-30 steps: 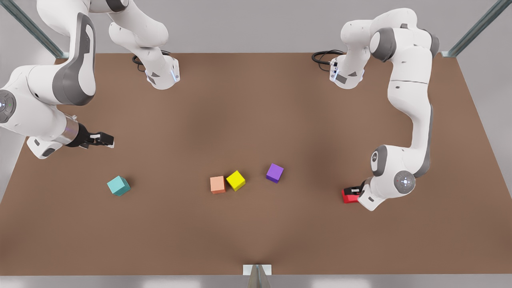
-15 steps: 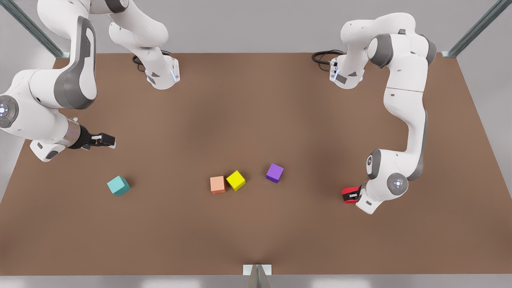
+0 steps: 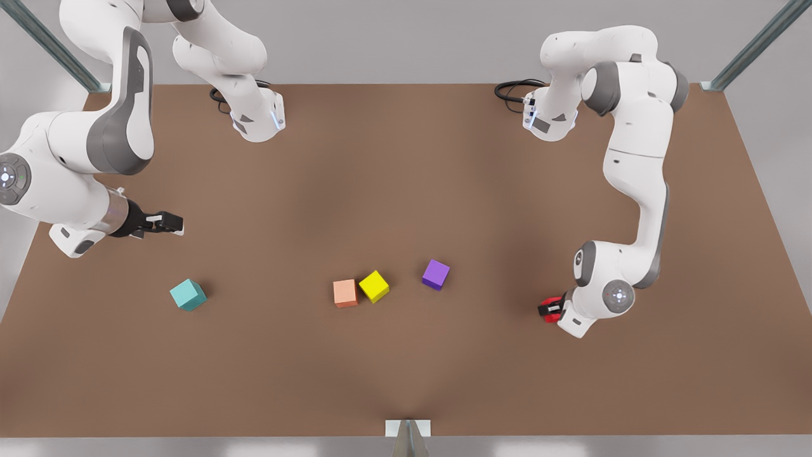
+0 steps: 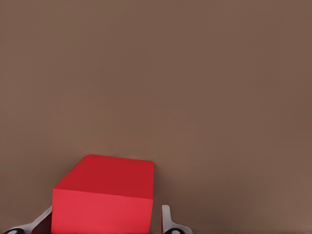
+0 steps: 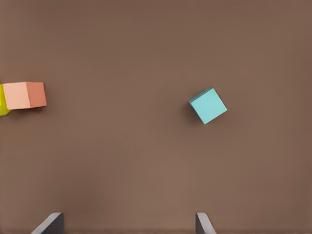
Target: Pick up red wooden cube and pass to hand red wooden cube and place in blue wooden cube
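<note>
The red wooden cube point(image 3: 550, 317) point(image 4: 105, 195) rests on the brown table at the front view's right. My left gripper point(image 3: 549, 309) point(image 4: 107, 210) is down over it, open, one finger on each side and a small gap showing beside one finger. The blue wooden cube point(image 3: 188, 294) point(image 5: 208, 105), teal in colour, sits alone at the front view's left. My right gripper point(image 3: 170, 223) point(image 5: 127, 217) hovers open above the table behind the teal cube, holding nothing.
A salmon cube point(image 3: 345, 292) point(image 5: 24, 95) and a yellow cube point(image 3: 374, 286) sit touching near the table's middle, with a purple cube point(image 3: 436, 274) just to their right. Both arm bases stand at the table's far edge.
The left arm's wrist has sunk and shifted slightly toward the front view's left, so its gripper now covers more of the red cube. The right arm has barely moved.
</note>
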`<action>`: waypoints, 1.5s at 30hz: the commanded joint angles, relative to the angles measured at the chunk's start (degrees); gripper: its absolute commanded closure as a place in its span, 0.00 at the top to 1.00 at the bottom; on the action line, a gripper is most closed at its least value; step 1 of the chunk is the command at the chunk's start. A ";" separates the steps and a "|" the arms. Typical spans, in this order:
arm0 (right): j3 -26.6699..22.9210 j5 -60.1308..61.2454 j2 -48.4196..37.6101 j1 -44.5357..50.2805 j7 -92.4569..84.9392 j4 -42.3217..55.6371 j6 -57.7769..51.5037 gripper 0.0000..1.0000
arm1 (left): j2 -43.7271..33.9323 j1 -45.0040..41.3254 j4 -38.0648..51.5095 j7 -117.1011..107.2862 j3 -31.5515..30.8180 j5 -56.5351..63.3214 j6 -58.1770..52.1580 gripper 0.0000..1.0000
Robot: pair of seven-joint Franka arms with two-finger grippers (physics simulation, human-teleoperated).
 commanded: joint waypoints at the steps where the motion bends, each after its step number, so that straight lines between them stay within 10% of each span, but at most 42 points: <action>1: 0.00 0.03 -0.06 0.01 -0.72 -0.08 -0.07 1.00 | 0.19 0.00 -0.03 -2.22 -0.01 0.09 -0.07 1.00; 4: -0.09 0.03 -0.06 -0.25 -0.72 -0.08 -0.16 1.00 | 0.54 0.00 0.15 -2.40 -0.09 -0.17 0.20 0.80; 24: -0.09 0.11 0.38 -0.26 -0.89 -0.52 -0.07 1.00 | -0.34 0.18 0.41 -3.72 -0.62 -0.26 2.22 0.77; 30: -0.09 0.11 0.73 -0.26 -0.89 -0.52 0.02 1.00 | -0.52 1.41 16.84 -9.08 -18.19 -20.64 -18.52 0.77; 38: 0.00 1.68 1.69 -0.61 -0.98 -0.52 0.19 1.00 | 11.78 -0.79 30.20 10.78 -39.64 -31.73 -5.26 0.70; 45: 1.93 43.87 23.85 -0.26 -24.62 14.95 3.18 1.00 | 18.29 -0.70 30.64 36.27 -46.85 -40.52 1.43 0.70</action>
